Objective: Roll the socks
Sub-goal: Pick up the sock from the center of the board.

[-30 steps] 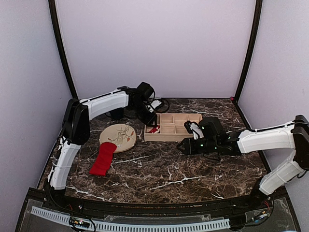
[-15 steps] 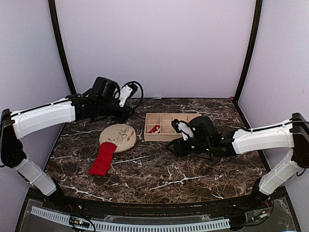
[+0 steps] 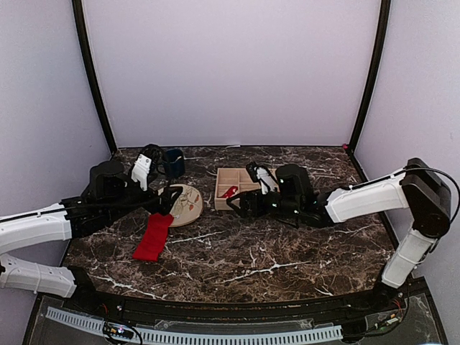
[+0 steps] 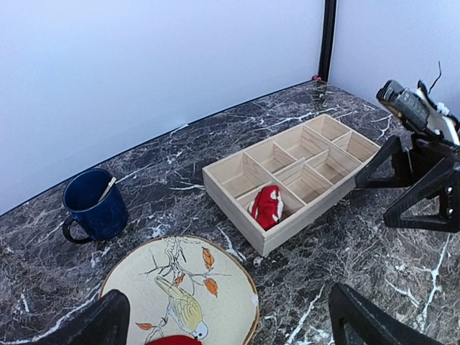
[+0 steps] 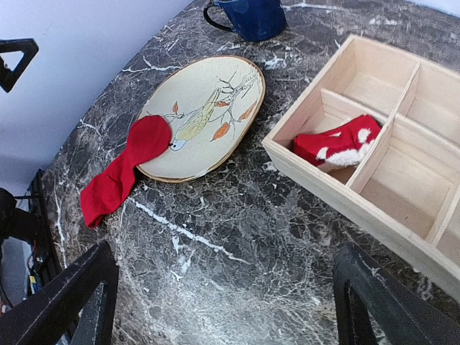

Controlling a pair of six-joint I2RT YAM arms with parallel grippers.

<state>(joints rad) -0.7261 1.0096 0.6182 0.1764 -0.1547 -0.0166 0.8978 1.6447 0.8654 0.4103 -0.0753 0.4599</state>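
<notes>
One red sock [image 3: 152, 237] lies flat on the marble, its upper end resting on the round plate [image 3: 188, 205]; the right wrist view shows it as a long strip [image 5: 121, 175]. The other sock is a small red bundle with white patches [image 3: 229, 192] [image 4: 268, 206] [image 5: 338, 147] in a near-left compartment of the wooden tray [image 3: 241, 171]. My left gripper [image 3: 166, 199] [image 4: 230, 330] is open high over the plate's left edge, above the flat sock's top. My right gripper [image 3: 236, 204] [image 5: 226, 309] is open over bare marble just in front of the tray, holding nothing.
A dark blue mug [image 3: 173, 162] [image 4: 93, 208] with a stick in it stands at the back left behind the plate [image 4: 180, 287]. The wooden tray [image 4: 237, 215] [image 5: 323, 188] has several compartments. Side walls close the table on three sides.
The left arm swung from the tray out to the back left, then high over the plate. The right gripper moved left along the tray's front. Both grippers opened wider.
</notes>
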